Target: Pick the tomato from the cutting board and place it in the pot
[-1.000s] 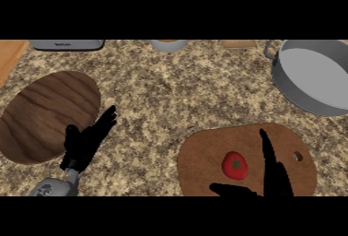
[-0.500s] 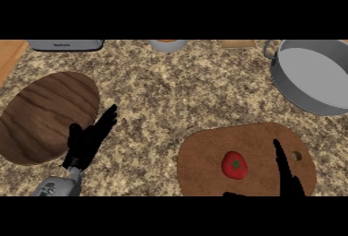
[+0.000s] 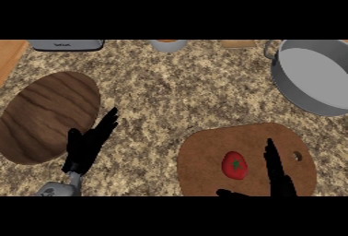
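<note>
Tomato [image 3: 235, 164] sits on cutting board [image 3: 204, 156], untouched; right hand [image 3: 277, 173] spread just beside it — advise centring fingers and thumb round it before closing; pot [image 3: 319, 73] well apart; left hand [image 3: 88, 143] resting, fingers straight.

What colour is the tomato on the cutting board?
Red, with a small green stem mark on top; the tomato shows in the head view, lying on the brown cutting board.

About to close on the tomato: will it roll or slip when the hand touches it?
The tomato looks round and smooth, so a sideways nudge would probably roll it across the flat cutting board. Its glossy skin may be slippery, so fingers on opposite sides seem safer. The right hand is open beside it, not yet around it.
</note>
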Controlling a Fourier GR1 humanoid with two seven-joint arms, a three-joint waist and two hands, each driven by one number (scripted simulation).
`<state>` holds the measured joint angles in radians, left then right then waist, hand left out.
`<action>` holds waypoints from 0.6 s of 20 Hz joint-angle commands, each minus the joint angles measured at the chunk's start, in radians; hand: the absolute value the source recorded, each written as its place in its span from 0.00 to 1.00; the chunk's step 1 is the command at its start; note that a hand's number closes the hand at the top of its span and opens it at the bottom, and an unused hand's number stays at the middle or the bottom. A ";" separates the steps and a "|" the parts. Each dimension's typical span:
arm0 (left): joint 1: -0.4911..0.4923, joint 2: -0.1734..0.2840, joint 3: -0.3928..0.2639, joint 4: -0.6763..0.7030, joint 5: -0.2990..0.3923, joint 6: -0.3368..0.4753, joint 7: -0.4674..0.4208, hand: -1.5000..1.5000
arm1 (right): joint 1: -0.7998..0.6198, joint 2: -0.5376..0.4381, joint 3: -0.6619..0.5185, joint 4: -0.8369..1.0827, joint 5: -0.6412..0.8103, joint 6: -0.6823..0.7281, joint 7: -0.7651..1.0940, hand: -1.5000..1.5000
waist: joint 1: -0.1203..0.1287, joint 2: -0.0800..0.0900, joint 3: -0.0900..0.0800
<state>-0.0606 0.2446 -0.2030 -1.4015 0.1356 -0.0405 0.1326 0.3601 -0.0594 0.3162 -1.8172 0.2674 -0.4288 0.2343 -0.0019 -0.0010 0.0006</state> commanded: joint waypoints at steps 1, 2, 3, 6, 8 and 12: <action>-0.002 0.012 0.029 0.023 -0.011 -0.029 -0.015 0.50 | -0.014 0.056 -0.004 0.153 -0.093 -0.034 -0.156 0.00 | 0.000 0.001 0.000; -0.005 -0.036 -0.007 -0.047 -0.035 0.020 0.064 0.50 | -0.014 0.036 -0.043 0.118 -0.131 0.015 -0.140 0.00 | 0.000 0.000 0.000; -0.038 -0.037 0.015 -0.001 -0.026 0.002 0.034 0.50 | -0.028 0.057 -0.034 0.160 -0.146 -0.017 -0.174 0.00 | -0.001 0.001 0.000; -0.025 -0.039 0.024 0.008 -0.050 -0.004 0.019 0.50 | -0.088 0.055 -0.114 0.284 -0.239 0.048 -0.273 0.00 | 0.001 0.001 0.000; -0.087 -0.018 0.079 0.161 -0.031 -0.058 -0.071 0.50 | -0.110 0.059 -0.068 0.346 -0.274 0.026 -0.304 0.00 | -0.002 0.003 0.000; -0.012 -0.061 0.016 0.005 -0.063 -0.006 0.006 0.50 | -0.116 0.021 0.003 0.384 -0.093 -0.028 -0.315 1.00 | 0.010 0.001 -0.001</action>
<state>-0.0876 0.2085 -0.1644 -1.3616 0.0921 -0.0670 0.1252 0.2856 -0.0148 0.2851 -1.5377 0.0770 -0.4367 -0.0865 -0.0029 -0.0136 -0.0146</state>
